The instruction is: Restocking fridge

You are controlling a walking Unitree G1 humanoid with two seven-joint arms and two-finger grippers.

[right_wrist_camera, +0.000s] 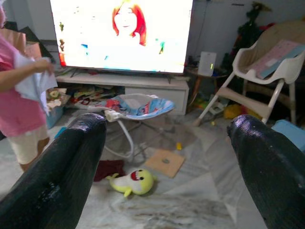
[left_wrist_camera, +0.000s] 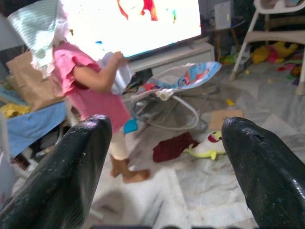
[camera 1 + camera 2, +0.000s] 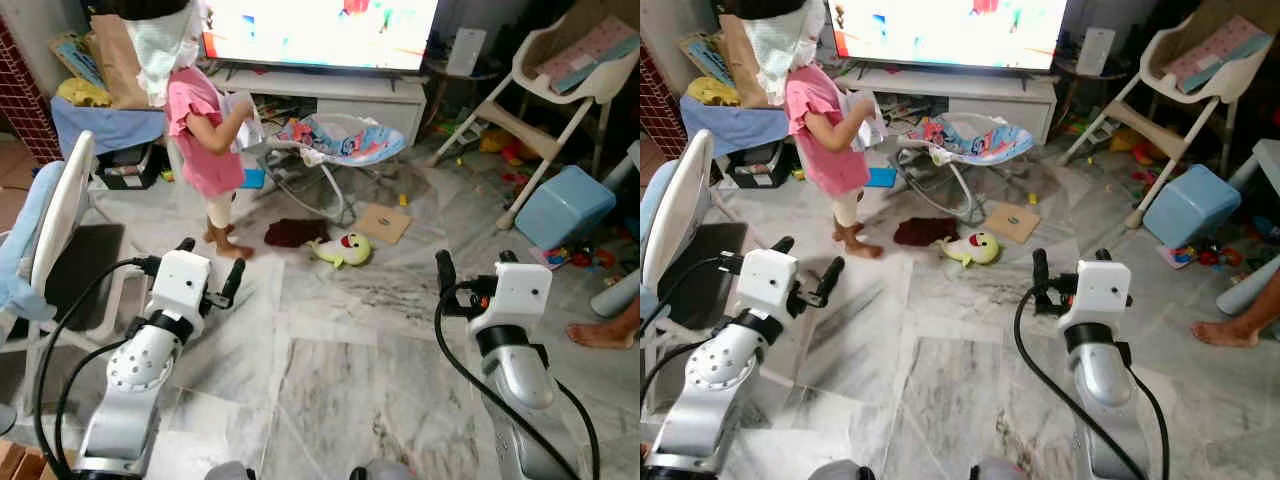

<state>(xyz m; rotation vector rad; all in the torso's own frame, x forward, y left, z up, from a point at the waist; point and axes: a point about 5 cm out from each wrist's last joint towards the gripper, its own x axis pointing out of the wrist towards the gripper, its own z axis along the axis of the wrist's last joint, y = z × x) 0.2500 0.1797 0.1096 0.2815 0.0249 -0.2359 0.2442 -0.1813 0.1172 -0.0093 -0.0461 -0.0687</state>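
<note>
Left pincer (image 3: 208, 268) at 9 o'clock: fingers spread wide, empty. Person in pink shirt (image 3: 200, 135) at 11 o'clock; yellow plush toy (image 3: 344, 248) on marble floor (image 3: 330, 370) centrally. Right pincer (image 3: 472, 262) at 3 o'clock: wide apart, empty. Fridge location undeterminable.

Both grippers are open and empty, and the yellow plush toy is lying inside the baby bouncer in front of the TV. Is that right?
Not quite. The yellow plush toy lies on the marble floor, in front of the baby bouncer, not inside it; the left eye view shows this. The rest holds: the left gripper and right gripper are both open and empty.
</note>
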